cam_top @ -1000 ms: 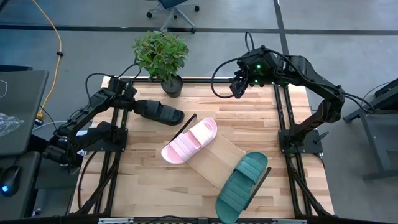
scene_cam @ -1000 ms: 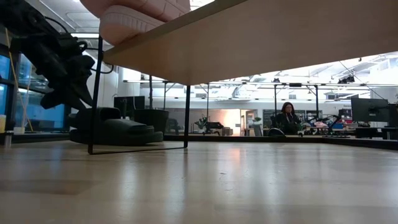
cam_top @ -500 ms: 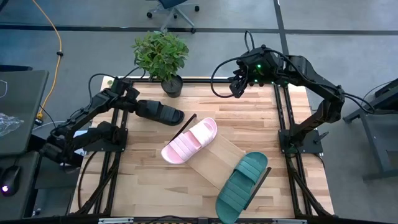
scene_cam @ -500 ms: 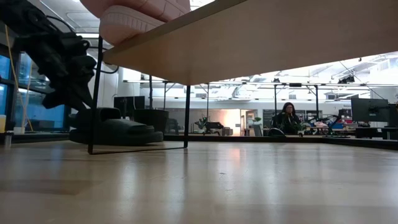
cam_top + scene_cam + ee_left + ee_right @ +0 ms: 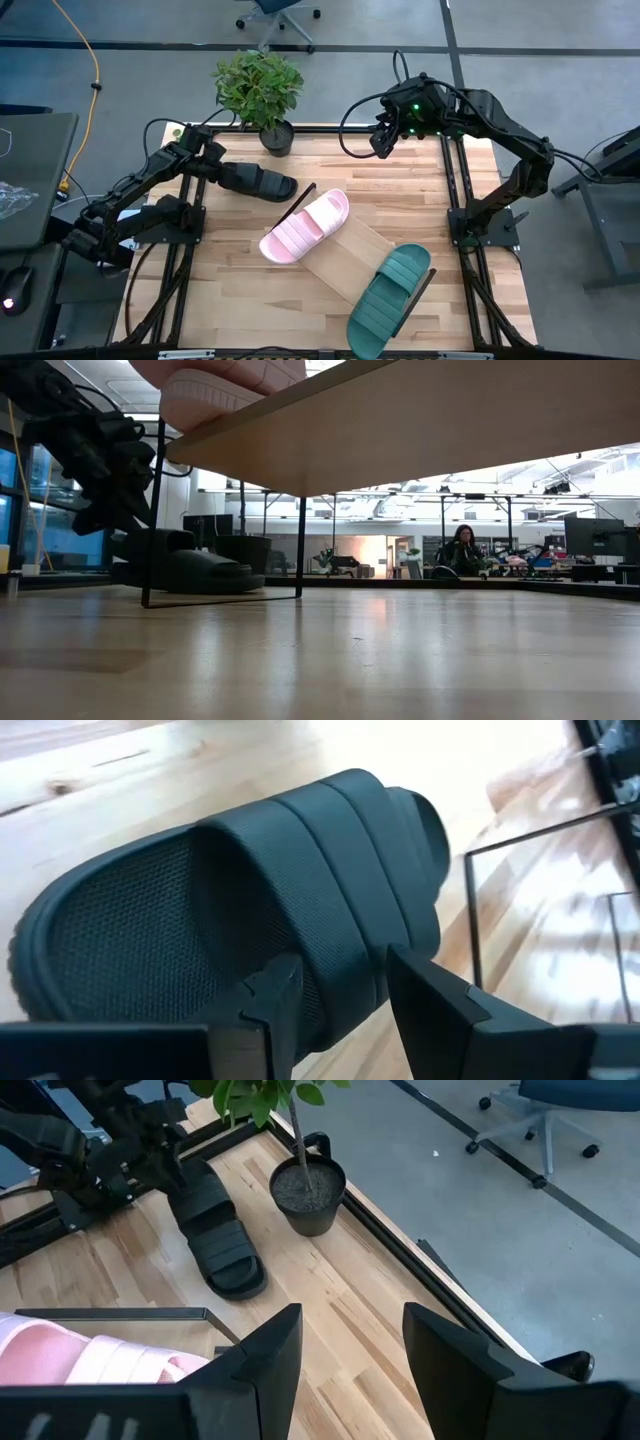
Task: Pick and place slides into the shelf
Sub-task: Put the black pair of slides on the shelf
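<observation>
From overhead we've got the left gripper (image 5: 213, 165) right at the heel end of the black rubbery slide sandal with the ribbed strap (image 5: 258, 180), which lies on the slatted wooden tabletop (image 5: 400, 195) near the potted green plant (image 5: 262, 92). The long light-wood shelf plank with black end frames (image 5: 345, 255) runs diagonally, with the light pink slide (image 5: 305, 226) on one end and the teal green slide (image 5: 390, 299) on the other. The right gripper (image 5: 381, 140) hangs over the far right corner.

Down at table level we see the black slide (image 5: 190, 568) on the wood beyond the shelf's thin black frame (image 5: 155, 510).

Left wrist cam: the two fingers (image 5: 275, 1005) sit apart, one either side of the black strap's (image 5: 330, 890) edge, not clearly squeezing it.

Right wrist cam: fingers (image 5: 265, 1365) partly open, holding nothing.
</observation>
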